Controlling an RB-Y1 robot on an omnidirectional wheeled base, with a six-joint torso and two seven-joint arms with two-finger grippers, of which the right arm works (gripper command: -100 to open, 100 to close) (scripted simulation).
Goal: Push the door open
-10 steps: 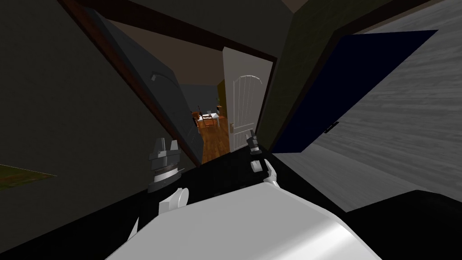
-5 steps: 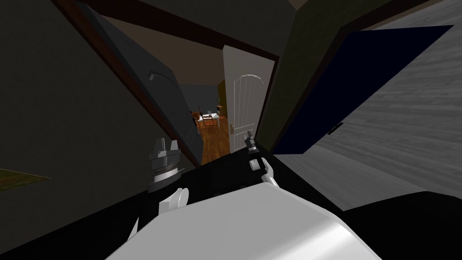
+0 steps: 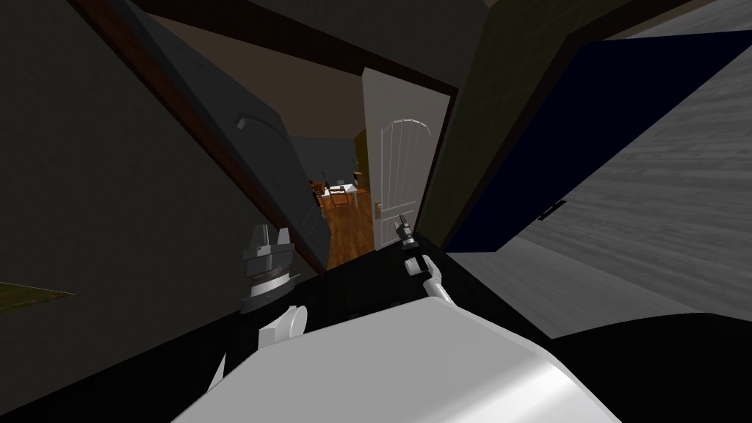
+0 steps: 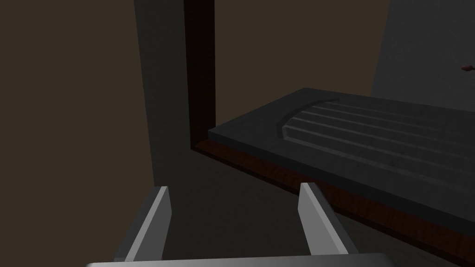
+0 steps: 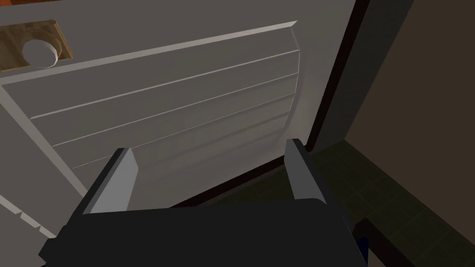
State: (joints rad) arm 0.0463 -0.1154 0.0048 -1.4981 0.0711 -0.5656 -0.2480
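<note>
Standing in a dim passage, facing a white door point(image 3: 400, 169) set ajar in a dark frame point(image 5: 337, 79) straight ahead. Pointing the right tool point(image 3: 402, 226) at the lower part of that door, on the frame side of its ribbed panel, well apart from the round knob point(image 5: 39, 52) near the free edge. Holding its two blades spread wide, with nothing between them. In the right wrist view, seeing the fingers point(image 5: 116, 178) rise against the white panel, one of them near the door's join with the frame. Cannot tell touching from just short at the blade tips.

Carrying the left tool point(image 3: 268, 236) lower and off to the left, blades likewise apart and empty. Aiming it at a dim wall just beside a dark grey panelled door point(image 3: 257, 154), swung open from a reddish-brown frame point(image 4: 199, 69).

Off to the right, noting a dark blue door point(image 3: 587, 125), open too, beside a grey planked surface point(image 3: 661, 205). Through the gap between the white door and the dark grey one, seeing a wooden floor point(image 3: 349, 235) and, farther in, a small white worktop point(image 3: 344, 191) with chairs around it
</note>
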